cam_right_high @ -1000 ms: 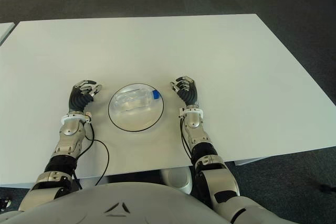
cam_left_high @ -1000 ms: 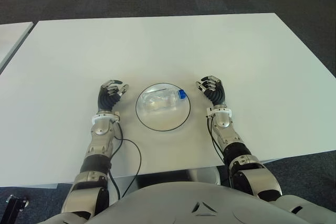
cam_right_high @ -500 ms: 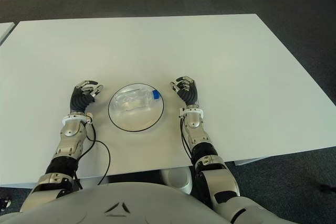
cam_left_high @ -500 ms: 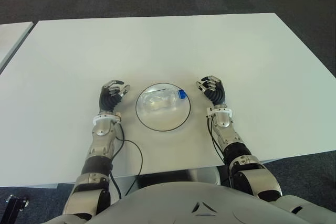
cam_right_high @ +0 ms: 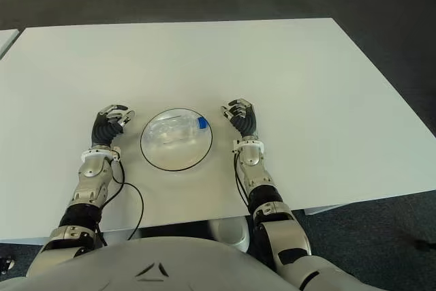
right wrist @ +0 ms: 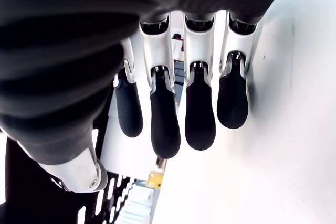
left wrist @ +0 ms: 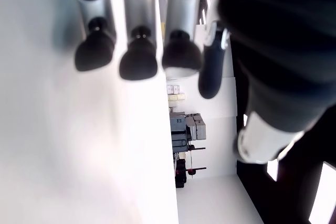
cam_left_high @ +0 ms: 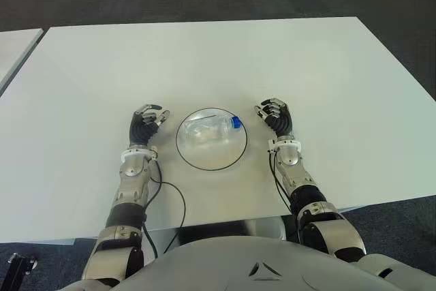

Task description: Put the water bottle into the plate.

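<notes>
A clear water bottle (cam_left_high: pixel 210 131) with a blue cap (cam_left_high: pixel 236 123) lies on its side inside the round clear plate (cam_left_high: pixel 197 161) with a dark rim, near the table's front edge. My left hand (cam_left_high: pixel 145 123) shows just left of the plate, fingers loosely curled around nothing. To the plate's right shows my right hand (cam_left_high: pixel 276 115), likewise relaxed and holding nothing. In the wrist views the left fingertips (left wrist: pixel 137 61) and right fingertips (right wrist: pixel 164 124) hang free beside the white tabletop.
The white table (cam_left_high: pixel 204 59) stretches far behind the plate. A black cable (cam_left_high: pixel 170 199) loops from my left forearm to the front edge. Another white table's corner (cam_left_high: pixel 13 49) shows at far left. Dark carpet surrounds the tables.
My left hand has shifted slightly toward the plate. The bottle, plate and right hand stay where they were.
</notes>
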You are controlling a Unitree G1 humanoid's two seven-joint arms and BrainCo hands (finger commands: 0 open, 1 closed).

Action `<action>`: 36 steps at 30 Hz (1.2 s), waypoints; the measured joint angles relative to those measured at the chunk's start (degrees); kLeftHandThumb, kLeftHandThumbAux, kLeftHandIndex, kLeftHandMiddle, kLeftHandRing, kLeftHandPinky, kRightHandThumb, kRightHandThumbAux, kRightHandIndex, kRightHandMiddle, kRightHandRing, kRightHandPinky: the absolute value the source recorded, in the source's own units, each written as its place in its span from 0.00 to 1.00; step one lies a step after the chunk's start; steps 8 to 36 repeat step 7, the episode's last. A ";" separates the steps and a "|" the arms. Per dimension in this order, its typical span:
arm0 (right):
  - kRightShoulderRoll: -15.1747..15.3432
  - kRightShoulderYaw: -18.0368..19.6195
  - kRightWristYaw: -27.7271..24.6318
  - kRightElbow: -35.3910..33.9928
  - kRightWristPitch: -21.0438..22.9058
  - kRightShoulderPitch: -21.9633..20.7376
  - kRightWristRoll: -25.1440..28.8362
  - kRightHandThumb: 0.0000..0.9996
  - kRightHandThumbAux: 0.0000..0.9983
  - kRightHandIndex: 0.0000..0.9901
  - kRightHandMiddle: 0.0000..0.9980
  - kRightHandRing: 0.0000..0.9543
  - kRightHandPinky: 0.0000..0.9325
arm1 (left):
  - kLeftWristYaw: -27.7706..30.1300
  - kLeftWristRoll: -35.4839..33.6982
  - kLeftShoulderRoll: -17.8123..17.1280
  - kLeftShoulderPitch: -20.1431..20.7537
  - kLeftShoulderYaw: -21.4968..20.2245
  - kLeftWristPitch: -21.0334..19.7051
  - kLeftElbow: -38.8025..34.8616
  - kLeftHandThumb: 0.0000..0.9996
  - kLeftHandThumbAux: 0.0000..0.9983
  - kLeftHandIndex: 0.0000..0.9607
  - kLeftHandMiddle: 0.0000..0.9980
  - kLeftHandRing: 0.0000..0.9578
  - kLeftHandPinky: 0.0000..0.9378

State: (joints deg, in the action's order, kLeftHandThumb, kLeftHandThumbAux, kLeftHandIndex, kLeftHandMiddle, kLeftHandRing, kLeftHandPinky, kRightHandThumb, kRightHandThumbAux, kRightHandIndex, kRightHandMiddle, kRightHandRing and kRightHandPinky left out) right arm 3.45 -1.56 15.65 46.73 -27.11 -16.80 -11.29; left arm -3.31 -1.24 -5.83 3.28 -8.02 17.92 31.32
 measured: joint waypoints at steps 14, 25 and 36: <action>-0.01 0.02 -0.17 -0.05 0.00 0.05 0.06 0.71 0.73 0.44 0.62 0.66 0.70 | 0.00 -0.01 0.17 -0.11 0.00 -0.02 -0.25 0.70 0.72 0.46 0.88 0.91 0.93; -0.01 0.02 -0.17 -0.05 0.00 0.05 0.06 0.71 0.73 0.44 0.62 0.66 0.70 | 0.00 -0.01 0.17 -0.11 0.00 -0.02 -0.25 0.70 0.72 0.46 0.88 0.91 0.93; -0.01 0.02 -0.17 -0.05 0.00 0.05 0.06 0.71 0.73 0.44 0.62 0.66 0.70 | 0.00 -0.01 0.17 -0.11 0.00 -0.02 -0.25 0.70 0.72 0.46 0.88 0.91 0.93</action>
